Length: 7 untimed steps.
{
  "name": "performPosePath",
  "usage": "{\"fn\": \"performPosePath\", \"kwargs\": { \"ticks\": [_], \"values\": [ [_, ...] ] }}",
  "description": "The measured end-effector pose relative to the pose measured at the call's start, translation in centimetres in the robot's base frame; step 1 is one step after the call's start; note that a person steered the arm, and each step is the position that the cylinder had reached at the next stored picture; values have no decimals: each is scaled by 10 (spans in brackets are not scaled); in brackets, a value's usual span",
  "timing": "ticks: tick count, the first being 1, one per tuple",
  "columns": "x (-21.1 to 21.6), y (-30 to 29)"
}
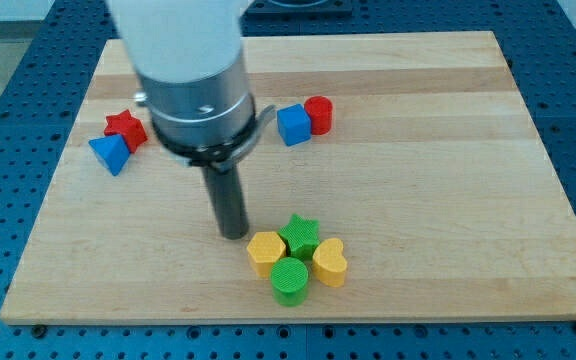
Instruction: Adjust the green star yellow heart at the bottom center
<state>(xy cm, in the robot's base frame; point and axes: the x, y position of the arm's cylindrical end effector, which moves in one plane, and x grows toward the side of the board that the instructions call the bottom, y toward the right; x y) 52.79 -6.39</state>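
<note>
The green star (300, 234) sits in a tight cluster near the view's bottom centre. The yellow heart (330, 262) touches it at its lower right. A yellow hexagon block (265, 251) touches the star at its lower left, and a green cylinder (290, 281) lies below the star between the two yellow blocks. My tip (232, 235) rests on the board just left of the cluster, a short gap from the yellow hexagon and the green star.
A red star (126, 127) and a blue triangle (110, 153) lie together at the view's upper left. A blue cube (293, 124) and a red cylinder (318, 114) touch at the upper centre. The arm's body (190, 80) hangs over the upper left.
</note>
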Motion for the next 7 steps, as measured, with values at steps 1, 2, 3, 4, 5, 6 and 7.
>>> {"fn": "performPosePath", "kwargs": {
  "ticks": [1, 2, 3, 4, 5, 6, 7],
  "values": [
    [3, 57],
    [5, 103],
    [5, 103],
    [0, 104],
    [-29, 144],
    [35, 188],
    [73, 191]
  ]
}}
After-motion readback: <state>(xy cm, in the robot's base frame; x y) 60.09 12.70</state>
